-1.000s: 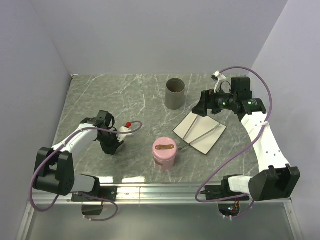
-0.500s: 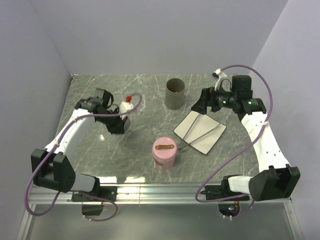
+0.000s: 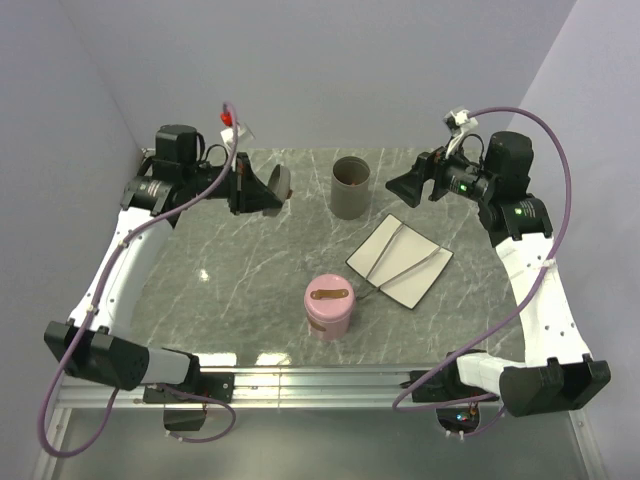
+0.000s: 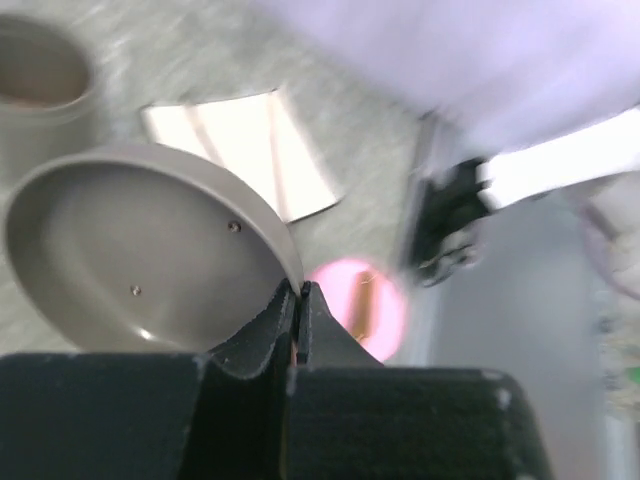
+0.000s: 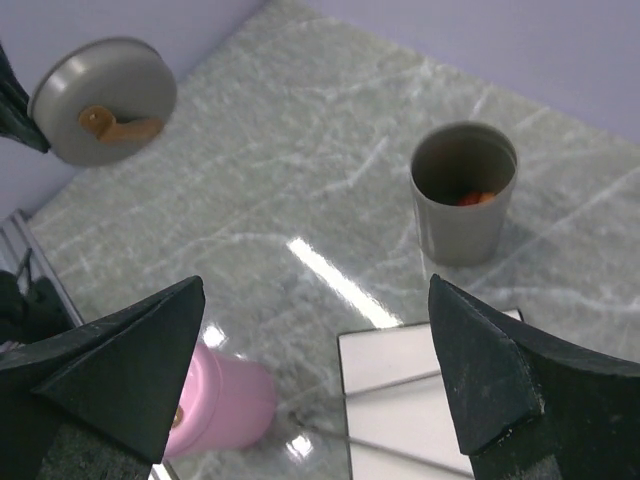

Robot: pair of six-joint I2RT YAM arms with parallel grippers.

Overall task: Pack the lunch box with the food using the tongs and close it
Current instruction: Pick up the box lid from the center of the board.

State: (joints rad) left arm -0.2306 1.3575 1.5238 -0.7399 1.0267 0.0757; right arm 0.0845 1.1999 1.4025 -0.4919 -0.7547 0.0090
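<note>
- Left fingers [image 4: 283, 310] are pinched shut on the rim of the lid [image 4: 140, 250].
- They hold the lid clear of the counter [image 3: 230, 270], well to the left of the cup [image 5: 462, 225].
- The lid is grey and round and is tipped on edge. Its brown strap handle faces the cup and its hollow underside faces the left wrist.
- Right fingers [image 5: 490, 370] are spread wide with nothing between them. They hang in the air to the right of the cup, pointing towards it.
- The cup is grey, upright and uncovered, and stands near the back of the counter.
- Food [image 5: 475, 198] shows as orange-red bits at the bottom of the cup; single pieces cannot be told apart.
- Tongs [image 3: 412, 270] lie on the white plate [image 3: 415, 245], which sits in front of the cup and to its right.
- The tongs' arms are splayed in a V, and the joined end sticks out past the plate edge nearest the pink pot [image 3: 329, 310].
- The pink pot stands in front of the cup, apart from it, with its own brown-handled lid on.
</note>
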